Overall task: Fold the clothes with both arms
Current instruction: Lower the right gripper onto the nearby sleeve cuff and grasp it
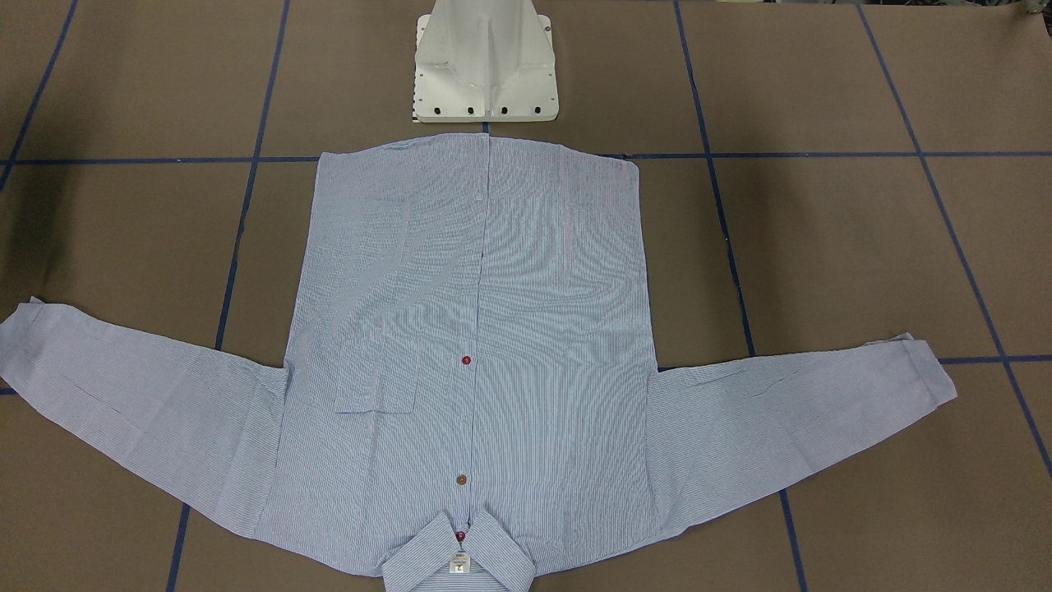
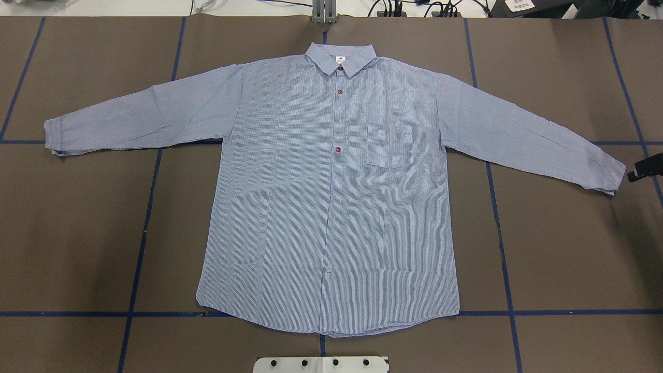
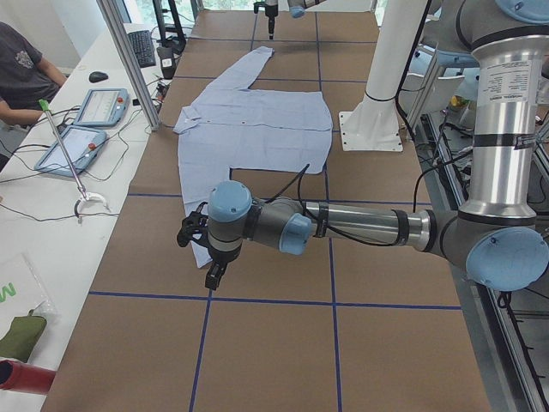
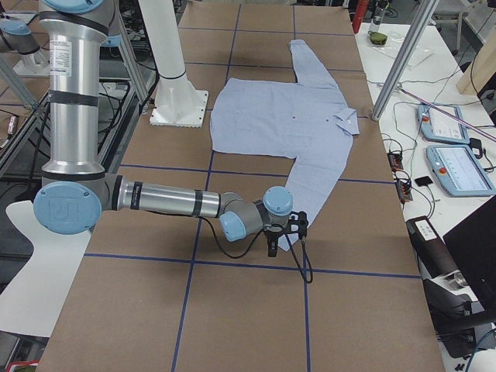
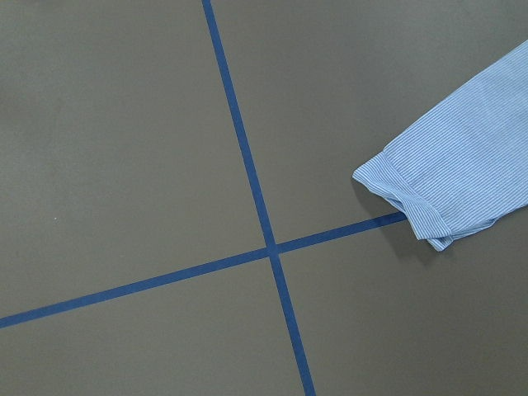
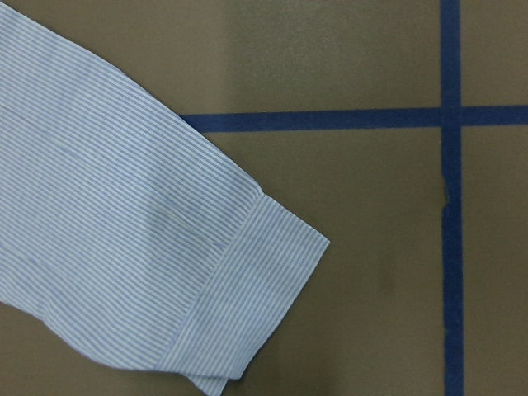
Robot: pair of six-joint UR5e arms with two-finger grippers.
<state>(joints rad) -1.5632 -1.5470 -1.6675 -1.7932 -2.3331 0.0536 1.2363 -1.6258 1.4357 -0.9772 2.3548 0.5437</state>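
Table (image 2: 77, 233): brown, blue tape grid (image 2: 77, 313) | shirt (image 2: 331, 181) flat | left gripper (image 3: 212, 278), right gripper (image 4: 272, 249): aperture unreadable

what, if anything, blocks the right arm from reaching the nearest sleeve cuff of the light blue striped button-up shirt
Nothing visible, so probably yes: the right gripper hangs close by the sleeve cuff, which lies flat on the brown table with only blue tape lines around it.

Shirt (image 2: 331, 197) lies flat mid-table (image 2: 77, 233), collar (image 2: 340, 58) at the far edge, hem toward the robot's base (image 2: 321, 364). Sleeves are spread left and right. Right gripper (image 2: 645, 168) sits just beyond the right cuff (image 2: 611, 178), left gripper (image 3: 212, 276) well above the table, out past the left cuff (image 2: 54, 137).
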